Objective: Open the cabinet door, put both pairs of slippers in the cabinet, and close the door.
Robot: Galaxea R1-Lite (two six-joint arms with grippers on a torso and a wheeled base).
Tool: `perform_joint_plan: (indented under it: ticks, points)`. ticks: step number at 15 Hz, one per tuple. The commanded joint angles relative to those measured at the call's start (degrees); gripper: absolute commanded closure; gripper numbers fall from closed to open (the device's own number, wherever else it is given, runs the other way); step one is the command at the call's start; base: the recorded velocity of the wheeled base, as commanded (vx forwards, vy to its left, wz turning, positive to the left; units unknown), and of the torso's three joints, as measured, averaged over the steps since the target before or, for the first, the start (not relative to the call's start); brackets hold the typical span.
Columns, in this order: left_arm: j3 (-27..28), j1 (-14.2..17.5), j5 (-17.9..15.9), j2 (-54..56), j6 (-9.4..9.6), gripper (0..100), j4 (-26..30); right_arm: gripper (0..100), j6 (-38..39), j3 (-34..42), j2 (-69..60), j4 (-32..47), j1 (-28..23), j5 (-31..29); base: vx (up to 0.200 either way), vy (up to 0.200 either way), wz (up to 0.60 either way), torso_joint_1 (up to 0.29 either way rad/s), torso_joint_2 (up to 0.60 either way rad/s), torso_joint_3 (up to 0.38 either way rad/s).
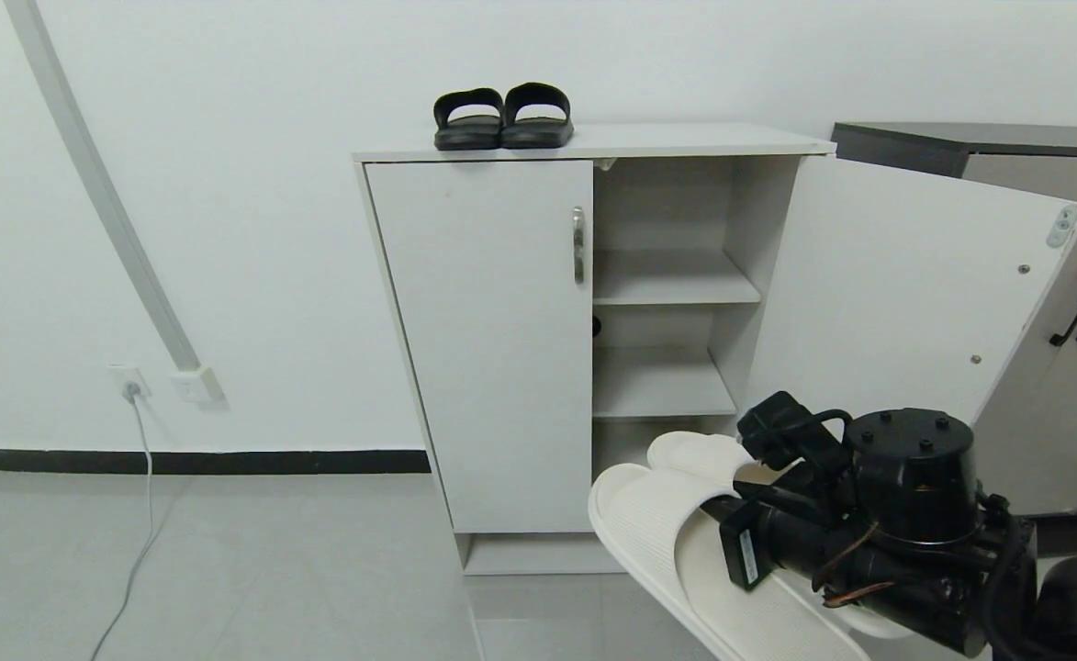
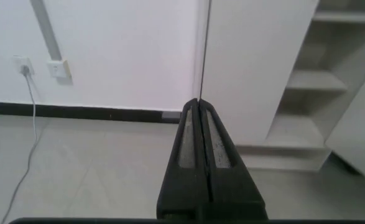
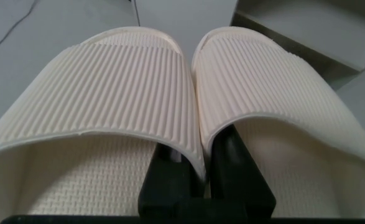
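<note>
The white cabinet (image 1: 492, 349) stands against the wall with its right door (image 1: 896, 285) swung open, showing bare shelves (image 1: 671, 280). A pair of black slippers (image 1: 503, 117) sits on the cabinet's top. My right gripper (image 1: 731, 514) is shut on a pair of white ribbed slippers (image 1: 685, 523), held low in front of the open compartment; its fingers (image 3: 170, 180) pinch the two inner edges of the white slippers (image 3: 188, 93) together. My left gripper (image 2: 199, 134) is shut with nothing in it, above the floor left of the cabinet (image 2: 257, 62).
A dark-topped grey cabinet (image 1: 1052, 303) with black handles stands right behind the open door. A wall socket (image 1: 129, 381) with a grey cable and a slanted cable duct (image 1: 97, 184) are at the left. Bare tiled floor (image 1: 226, 569) lies before the cabinet.
</note>
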State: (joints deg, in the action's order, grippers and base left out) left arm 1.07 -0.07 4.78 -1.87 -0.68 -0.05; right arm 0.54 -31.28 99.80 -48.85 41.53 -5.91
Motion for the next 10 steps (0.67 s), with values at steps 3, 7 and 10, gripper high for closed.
perform_joint_plan:
  ticks: [3, 7, 10]
  points:
    - [-1.07, 0.07, -4.69, 1.87, 2.97, 100, 0.14, 100, 0.17, -0.45, 0.57, -0.20, 0.13, 0.11, 0.000, 0.000, 0.00, 0.000, 0.00, 0.000]
    - [-1.07, 0.07, -4.69, 1.87, 3.50, 100, 0.05, 100, 0.25, -0.36, 1.01, -3.27, 0.30, -1.21, 0.000, 0.000, 0.00, 0.000, 0.00, 0.000]
    - [-1.07, 0.07, -4.69, 1.87, 2.18, 100, 0.05, 100, 3.16, -3.44, 8.48, -7.75, 1.88, -12.46, 0.000, 0.000, 0.00, 0.000, 0.00, 0.000]
